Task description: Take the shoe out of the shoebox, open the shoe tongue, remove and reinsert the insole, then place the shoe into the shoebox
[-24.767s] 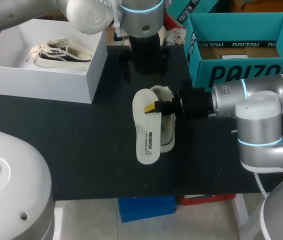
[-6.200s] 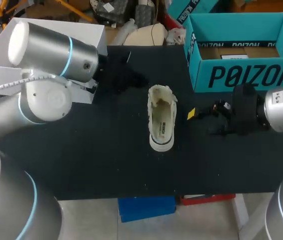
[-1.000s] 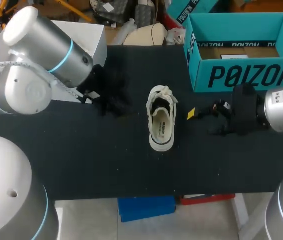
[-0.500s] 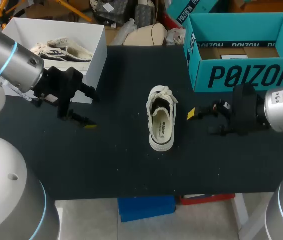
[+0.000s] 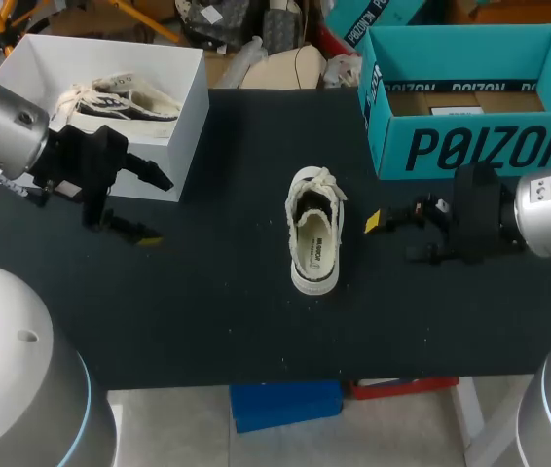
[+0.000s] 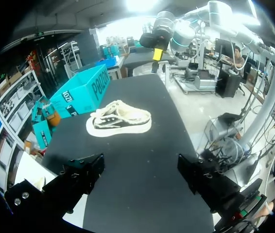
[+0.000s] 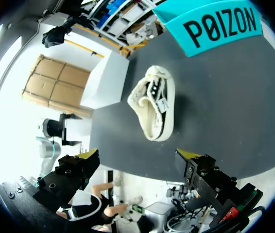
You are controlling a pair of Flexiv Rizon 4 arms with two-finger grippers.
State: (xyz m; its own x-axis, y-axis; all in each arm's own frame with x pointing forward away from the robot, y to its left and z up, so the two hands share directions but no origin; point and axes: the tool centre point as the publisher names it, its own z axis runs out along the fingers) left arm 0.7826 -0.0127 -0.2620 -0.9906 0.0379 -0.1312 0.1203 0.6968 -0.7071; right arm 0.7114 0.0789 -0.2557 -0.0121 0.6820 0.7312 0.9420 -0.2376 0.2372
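A cream low-top shoe (image 5: 314, 241) lies upright in the middle of the black table, toe toward the back edge, with its insole (image 5: 316, 255) lying inside. My left gripper (image 5: 157, 212) stands open left of the shoe, in front of the white shoebox (image 5: 186, 122), holding nothing. In the left wrist view the shoe (image 6: 120, 121) lies well ahead of the open left gripper (image 6: 141, 166). My right gripper (image 5: 392, 239) is open just right of the shoe and apart from it. The right wrist view shows the shoe (image 7: 154, 104) ahead of the empty right gripper (image 7: 138, 156).
The white shoebox at the back left holds a second, dark-sided shoe (image 5: 120, 102). A teal box (image 5: 490, 146) stands at the back right, also seen as the teal box (image 7: 215, 22) and the teal box (image 6: 81, 90).
My left arm has drawn back leftward from beside the shoe to the front of the white shoebox, and its gripper is open as before. The shoe has not moved; my right arm has drawn back rightward and its gripper has opened.
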